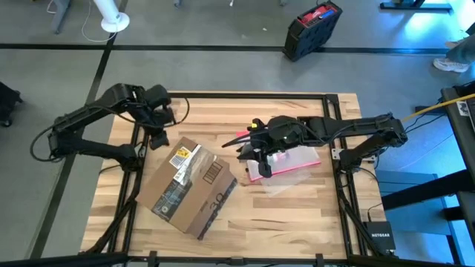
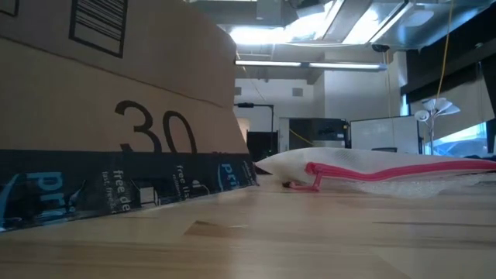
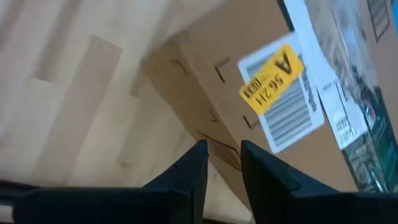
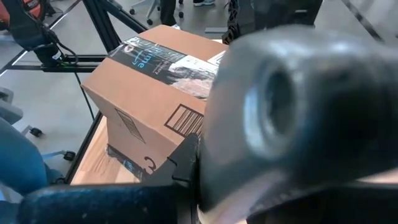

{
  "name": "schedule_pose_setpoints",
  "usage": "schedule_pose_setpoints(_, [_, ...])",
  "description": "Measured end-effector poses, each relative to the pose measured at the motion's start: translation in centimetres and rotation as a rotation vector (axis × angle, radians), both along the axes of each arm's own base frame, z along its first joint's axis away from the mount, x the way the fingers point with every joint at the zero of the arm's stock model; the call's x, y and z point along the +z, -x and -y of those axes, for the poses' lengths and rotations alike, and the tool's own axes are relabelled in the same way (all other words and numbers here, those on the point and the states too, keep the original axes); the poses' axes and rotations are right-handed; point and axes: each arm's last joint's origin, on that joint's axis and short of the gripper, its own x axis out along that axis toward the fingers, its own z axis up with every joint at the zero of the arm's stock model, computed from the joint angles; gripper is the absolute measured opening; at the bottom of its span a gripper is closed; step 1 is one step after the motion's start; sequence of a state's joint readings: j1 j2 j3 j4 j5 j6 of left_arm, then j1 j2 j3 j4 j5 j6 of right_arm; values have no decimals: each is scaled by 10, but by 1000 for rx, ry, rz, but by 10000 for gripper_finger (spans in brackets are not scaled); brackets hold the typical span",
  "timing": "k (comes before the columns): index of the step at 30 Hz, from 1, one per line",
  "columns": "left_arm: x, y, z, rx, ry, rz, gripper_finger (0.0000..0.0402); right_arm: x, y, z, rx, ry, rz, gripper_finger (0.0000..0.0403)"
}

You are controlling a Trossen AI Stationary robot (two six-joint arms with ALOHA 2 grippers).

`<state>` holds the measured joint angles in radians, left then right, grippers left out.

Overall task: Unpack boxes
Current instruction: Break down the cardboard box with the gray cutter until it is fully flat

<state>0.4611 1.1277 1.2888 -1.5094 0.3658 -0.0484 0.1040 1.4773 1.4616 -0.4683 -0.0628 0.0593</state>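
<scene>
Cardboard box (image 1: 194, 185) sits left of centre on the bench (image 1: 297, 215), tape looks intact, so unpacking's barely begun. Left claw (image 3: 222, 163) hovers at its corner, slightly parted, empty. Right claw's over the pouch (image 1: 286, 165); can't tell its grip.

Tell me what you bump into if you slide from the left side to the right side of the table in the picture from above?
Left gripper → cardboard box → right gripper → clear pouch with the pink edge.
</scene>
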Motion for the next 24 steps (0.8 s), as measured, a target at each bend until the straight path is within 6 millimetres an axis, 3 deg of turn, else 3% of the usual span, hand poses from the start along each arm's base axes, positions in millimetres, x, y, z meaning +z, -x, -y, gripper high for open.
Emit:
schedule_pose_setpoints(12, [-44,-37,11,-78,114,63,88,0,0,0,-12,-7,-6,71])
schedule_pose_setpoints(24, [-76,-93,-5,-112,10,130,88,-1,0,0,-5,-21,-10,71])
